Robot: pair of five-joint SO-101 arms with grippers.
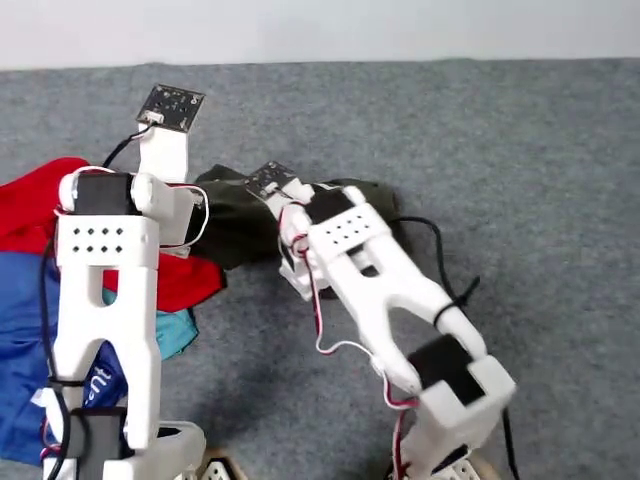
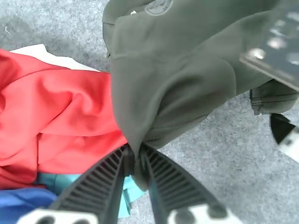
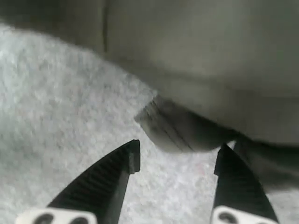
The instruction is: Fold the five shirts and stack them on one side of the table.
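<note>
Left pincer (image 2: 134,161) pinched tight on a soft fold of the olive shirt (image 2: 187,70), mid-desk. Right pincer (image 3: 180,156) agape beside its hem edge. Red shirt (image 2: 60,116) and blue shirt (image 1: 20,330) lie crumpled at the left edge. Grey napped desk (image 1: 520,150) stretches wide rightward.

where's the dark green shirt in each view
High view: the dark green shirt lies between the two arms, beside the red shirt.
Left wrist view: the left gripper pinches a fold of it, next to the red shirt.
Right wrist view: its hem sits just ahead of the open right gripper.
Shared landmark: the grey table surface beneath it.
</note>
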